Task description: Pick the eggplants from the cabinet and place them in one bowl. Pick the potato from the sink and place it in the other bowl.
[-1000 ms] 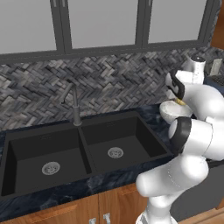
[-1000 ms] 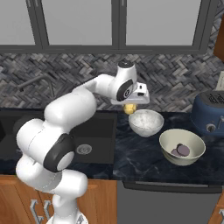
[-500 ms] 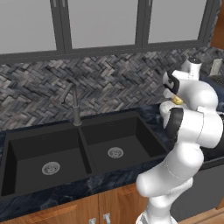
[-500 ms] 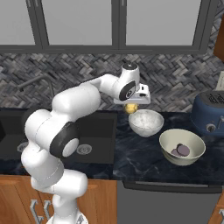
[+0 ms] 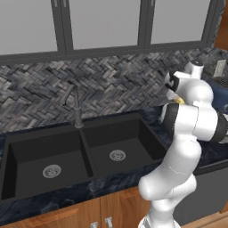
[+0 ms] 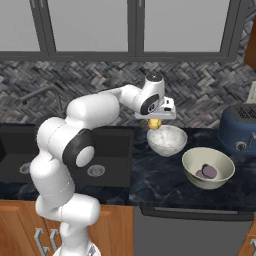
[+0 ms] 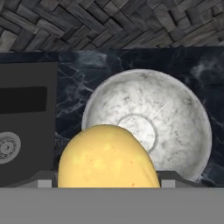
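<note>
The yellow potato hangs in my gripper, which is shut on it. It is just above the left rim of a white-grey marbled bowl on the dark counter. In the hand view the potato fills the lower middle, with that bowl right behind it and nothing inside the bowl. To the right stands the pale cream bowl with two dark purple eggplants in it. The black double sink lies to the left. In the left base view the potato peeks out beside the white arm.
A navy-blue toaster-like appliance stands at the far right of the counter. The curved tap rises behind the sink. A brown wooden cabinet edge shows at the upper right. Grey glass-fronted wall cabinets run overhead.
My gripper has carried the potato a little to the right, closer over the white-grey bowl, and the arm's elbow has swung along with it. The bowls have not moved.
</note>
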Controlling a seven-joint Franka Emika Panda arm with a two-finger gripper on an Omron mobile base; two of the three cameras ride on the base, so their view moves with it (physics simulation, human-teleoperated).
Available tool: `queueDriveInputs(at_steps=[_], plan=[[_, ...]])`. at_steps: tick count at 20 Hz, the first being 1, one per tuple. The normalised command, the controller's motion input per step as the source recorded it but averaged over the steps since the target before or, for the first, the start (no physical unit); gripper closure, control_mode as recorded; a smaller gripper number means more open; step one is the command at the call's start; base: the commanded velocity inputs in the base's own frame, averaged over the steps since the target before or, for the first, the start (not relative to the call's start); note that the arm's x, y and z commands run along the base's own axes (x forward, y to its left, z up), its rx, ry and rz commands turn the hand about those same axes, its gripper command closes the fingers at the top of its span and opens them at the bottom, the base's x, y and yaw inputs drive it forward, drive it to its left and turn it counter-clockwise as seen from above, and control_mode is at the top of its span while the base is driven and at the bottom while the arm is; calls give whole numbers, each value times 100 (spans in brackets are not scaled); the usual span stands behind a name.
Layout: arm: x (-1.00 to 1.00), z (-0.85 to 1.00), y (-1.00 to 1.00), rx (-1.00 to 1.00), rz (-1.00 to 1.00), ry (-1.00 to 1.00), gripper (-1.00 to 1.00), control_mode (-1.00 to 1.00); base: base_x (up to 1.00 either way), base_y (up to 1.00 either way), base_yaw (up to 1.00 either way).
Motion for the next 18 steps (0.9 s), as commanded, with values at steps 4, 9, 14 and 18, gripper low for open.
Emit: queueDriveInputs(at_steps=[4, 9, 14, 18], plan=[[0, -4, -46, 1, 0, 0, 100, -100, 0, 0, 0], [0, -18, -3, 0, 0, 0, 100, -100, 0, 0, 0], [0, -28, 0, 0, 0, 0, 100, -100, 0, 0, 0], [0, -18, 0, 0, 0, 1, 100, -100, 0, 0, 0]])
